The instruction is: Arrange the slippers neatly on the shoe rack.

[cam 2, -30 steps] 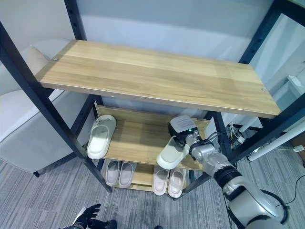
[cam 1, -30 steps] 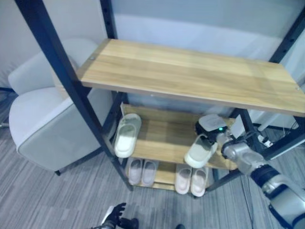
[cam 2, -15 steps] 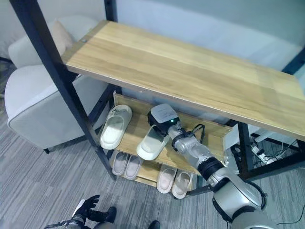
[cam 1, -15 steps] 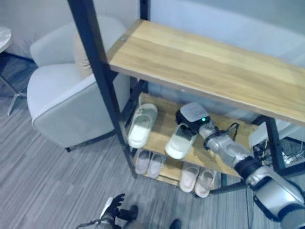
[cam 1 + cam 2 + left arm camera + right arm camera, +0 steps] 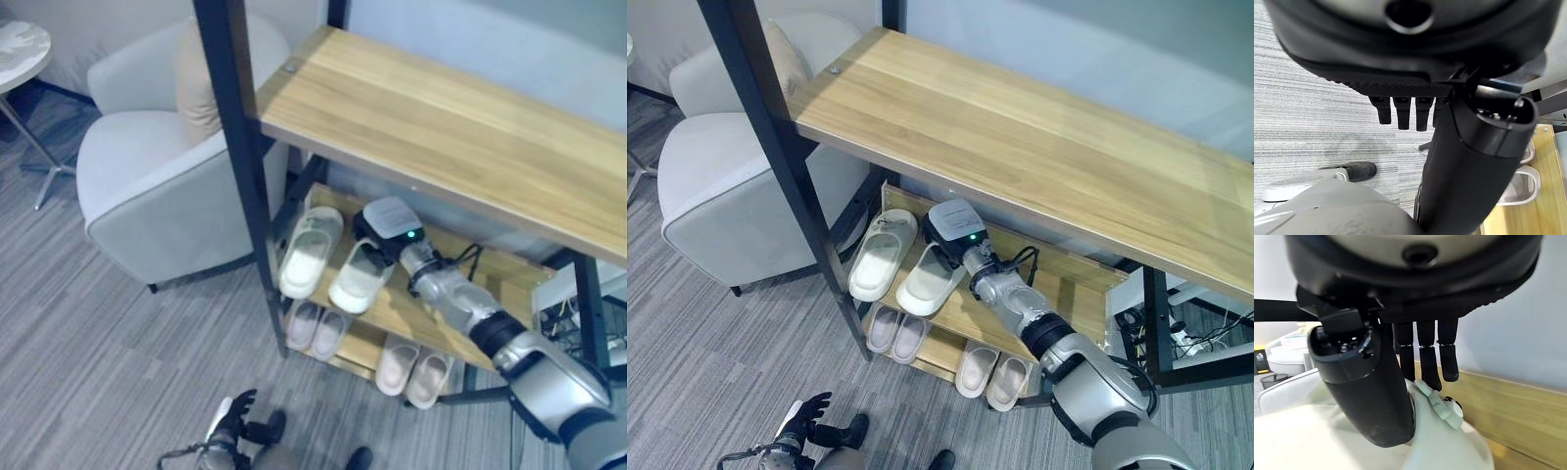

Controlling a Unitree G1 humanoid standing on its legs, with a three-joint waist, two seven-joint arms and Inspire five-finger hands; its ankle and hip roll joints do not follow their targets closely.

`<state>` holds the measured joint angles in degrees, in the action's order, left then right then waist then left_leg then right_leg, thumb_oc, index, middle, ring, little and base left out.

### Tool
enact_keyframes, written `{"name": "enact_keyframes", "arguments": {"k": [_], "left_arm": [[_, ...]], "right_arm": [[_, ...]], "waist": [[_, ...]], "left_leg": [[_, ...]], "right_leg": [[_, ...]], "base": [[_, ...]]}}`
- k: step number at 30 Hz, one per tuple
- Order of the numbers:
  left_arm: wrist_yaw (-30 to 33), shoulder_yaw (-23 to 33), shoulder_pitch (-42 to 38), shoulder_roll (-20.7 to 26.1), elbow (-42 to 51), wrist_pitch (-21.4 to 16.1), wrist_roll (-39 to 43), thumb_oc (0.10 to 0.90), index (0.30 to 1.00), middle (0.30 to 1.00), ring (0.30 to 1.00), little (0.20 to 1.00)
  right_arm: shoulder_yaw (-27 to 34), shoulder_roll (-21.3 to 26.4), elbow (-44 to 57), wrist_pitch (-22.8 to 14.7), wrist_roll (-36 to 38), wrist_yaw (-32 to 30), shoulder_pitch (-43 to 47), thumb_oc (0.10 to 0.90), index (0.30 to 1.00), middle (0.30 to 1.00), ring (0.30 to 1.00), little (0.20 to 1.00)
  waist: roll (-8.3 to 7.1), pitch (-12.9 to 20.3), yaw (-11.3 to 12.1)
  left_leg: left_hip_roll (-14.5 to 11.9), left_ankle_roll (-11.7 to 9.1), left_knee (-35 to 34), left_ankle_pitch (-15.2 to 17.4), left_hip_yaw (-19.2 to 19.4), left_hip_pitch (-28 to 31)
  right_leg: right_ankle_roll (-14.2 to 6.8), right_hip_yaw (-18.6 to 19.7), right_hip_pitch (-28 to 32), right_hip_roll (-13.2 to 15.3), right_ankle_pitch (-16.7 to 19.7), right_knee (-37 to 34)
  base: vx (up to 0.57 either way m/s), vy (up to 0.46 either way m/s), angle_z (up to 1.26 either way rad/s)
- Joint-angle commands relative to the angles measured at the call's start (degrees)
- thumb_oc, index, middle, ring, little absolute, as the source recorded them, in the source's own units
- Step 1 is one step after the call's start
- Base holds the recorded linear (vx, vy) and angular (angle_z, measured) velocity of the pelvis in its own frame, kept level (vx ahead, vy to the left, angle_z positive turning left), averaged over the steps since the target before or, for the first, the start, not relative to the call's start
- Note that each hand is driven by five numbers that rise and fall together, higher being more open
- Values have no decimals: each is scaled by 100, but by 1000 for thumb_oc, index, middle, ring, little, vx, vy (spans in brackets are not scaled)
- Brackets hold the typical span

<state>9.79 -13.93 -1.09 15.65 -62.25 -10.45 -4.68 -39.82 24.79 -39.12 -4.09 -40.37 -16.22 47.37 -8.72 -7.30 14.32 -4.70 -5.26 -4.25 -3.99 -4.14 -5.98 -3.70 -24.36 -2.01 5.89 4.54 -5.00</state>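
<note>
On the rack's middle shelf (image 5: 1073, 294), my right hand (image 5: 948, 251) is shut on a white slipper (image 5: 931, 281), thumb on top and fingers past its strap (image 5: 1437, 401). That slipper sits low over the board, heel toward the front edge, right beside a matching white slipper (image 5: 880, 257) lying at the shelf's left end. In the left eye view the held slipper (image 5: 358, 279) and its partner (image 5: 312, 253) are nearly parallel. My left hand (image 5: 233, 431) hangs low near the floor, fingers (image 5: 1400, 110) relaxed and holding nothing.
Two more pairs of pale slippers (image 5: 896, 333) (image 5: 994, 372) fill the bottom shelf. The wide wooden top shelf (image 5: 441, 127) overhangs the work. A black rack post (image 5: 245, 166) stands in front at the left, with a grey armchair (image 5: 157, 186) beside the rack.
The camera has shifted. My right hand has carried the slipper from the right end of the middle shelf leftward, to beside the other white slipper. The left hand stays low.
</note>
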Motion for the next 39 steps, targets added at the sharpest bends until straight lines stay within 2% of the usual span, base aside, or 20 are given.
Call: {"name": "enact_keyframes", "arguments": {"k": [1, 21, 24, 26, 27, 29, 30, 31, 33, 36, 39], "left_arm": [[136, -645, 217, -173, -391, 15, 17, 800, 900, 900, 900, 900], [116, -470, 320, -299, -422, 72, -113, 800, 900, 900, 900, 900], [127, -410, 345, -308, -426, 93, -134, 800, 900, 900, 900, 900], [148, -320, 322, -336, -467, 127, -147, 800, 900, 900, 900, 900], [149, -334, 329, -326, -468, 127, -148, 800, 900, 900, 900, 900], [154, -266, 298, -339, -494, 180, -185, 800, 900, 900, 900, 900], [154, -273, 305, -331, -492, 182, -187, 800, 900, 900, 900, 900], [145, -246, 293, -354, -500, 209, -205, 800, 900, 900, 900, 900], [134, -219, 276, -352, -522, 232, -226, 800, 900, 900, 900, 900], [115, -169, 278, -355, -513, 245, -226, 800, 900, 900, 900, 900], [104, -97, 266, -368, -538, 269, -211, 800, 900, 900, 900, 900]], "right_arm": [[229, 186, 247, -49, 240, -579, 747, 800, 900, 900, 900, 900], [904, 377, 1934, -333, 634, -440, -391, 800, 900, 900, 900, 900], [1291, 404, 2376, -398, 965, -441, -819, 800, 900, 900, 900, 900], [1776, 265, 2711, -517, 1611, -516, -1355, 800, 900, 900, 900, 900], [1802, 274, 2747, -511, 1627, -496, -1390, 800, 900, 900, 900, 900], [2155, 102, 2967, -605, 2355, -444, -1848, 800, 900, 900, 900, 900], [2173, 109, 2997, -597, 2375, -425, -1874, 800, 900, 900, 900, 900], [2314, -16, 3143, -701, 2955, -286, -2170, 800, 900, 900, 900, 900], [2426, -109, 3258, -802, 3556, -91, -2449, 800, 900, 900, 900, 900], [2480, -129, 3421, -861, 3957, 175, -2799, 800, 900, 900, 900, 900], [2491, -154, 3413, -835, 4013, 308, -3090, 800, 900, 900, 900, 900]], "waist": [[37, 103, 98], [146, 179, -165], [167, 199, -226], [238, 194, -321], [228, 204, -315], [282, 211, -401], [275, 220, -401], [303, 220, -454], [327, 229, -497], [347, 240, -565], [358, 264, -623]], "left_leg": [[54, 91, -44, 244, 95, 61], [78, 107, -75, 287, 183, 143], [92, 110, -75, 286, 181, 143], [117, 101, -75, 263, 192, 121], [120, 101, -75, 262, 185, 118], [152, 89, -75, 250, 192, 82], [155, 89, -75, 249, 185, 78], [174, 80, -75, 239, 202, 67], [188, 72, -75, 237, 214, 54], [211, 76, -75, 246, 256, 75], [216, 82, -75, 276, 311, 130]], "right_leg": [[-566, 259, 311, 396, -209, 48], [-573, 370, 307, 447, -187, 44], [-575, 350, 305, 455, -183, 48], [-580, 332, 295, 482, -174, 57], [-581, 325, 297, 484, -175, 55], [-584, 288, 289, 521, -157, 65], [-585, 281, 290, 522, -158, 63], [-586, 264, 281, 540, -149, 67], [-591, 236, 275, 561, -139, 73], [-597, 246, 280, 577, -123, 78], [-599, 263, 313, 579, -130, 82]], "base": [[0, 0, 0], [0, 1, -1], [-1, 3, -1], [0, 0, 0], [0, 0, 0], [0, 0, 0], [0, 0, 0], [0, 0, 0], [0, 22, 5], [5, 11, -2], [0, 0, 0]]}}
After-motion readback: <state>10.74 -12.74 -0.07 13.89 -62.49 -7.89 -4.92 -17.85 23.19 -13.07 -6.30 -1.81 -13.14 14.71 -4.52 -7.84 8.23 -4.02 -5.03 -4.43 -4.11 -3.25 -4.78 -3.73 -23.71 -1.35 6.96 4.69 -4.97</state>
